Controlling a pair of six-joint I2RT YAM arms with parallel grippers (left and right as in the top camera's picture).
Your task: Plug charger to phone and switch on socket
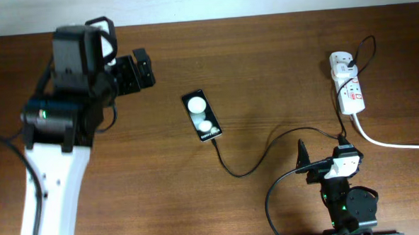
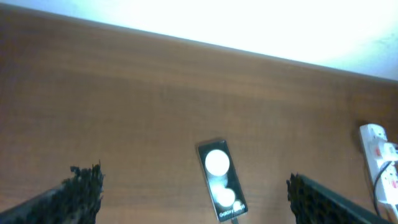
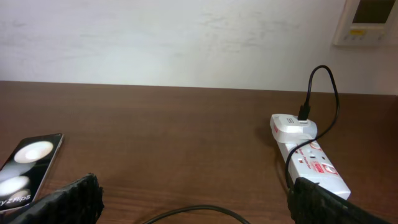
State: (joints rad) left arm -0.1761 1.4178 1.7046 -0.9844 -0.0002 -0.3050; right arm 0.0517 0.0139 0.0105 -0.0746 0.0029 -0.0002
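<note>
The black phone (image 1: pixel 201 116) lies flat mid-table, its screen reflecting two white spots. The charger (image 1: pixel 248 167), a thin black cable, runs from the phone's near end in a curve to a white adapter on the socket (image 1: pixel 347 83), a white power strip at the right. I cannot tell whether the plug tip is seated. My left gripper (image 1: pixel 138 69) hovers open at the far left. In its wrist view the phone (image 2: pixel 221 180) lies ahead between the spread fingers. My right gripper (image 1: pixel 323 156) is open near the front edge, with the charger (image 3: pixel 199 211) and the socket (image 3: pixel 308 158) ahead.
A thick white cord (image 1: pixel 395 143) leaves the socket toward the right edge. The right arm's thicker black cable (image 1: pixel 273 193) loops near the front. A pale wall (image 3: pixel 186 37) rises behind the table's far edge.
</note>
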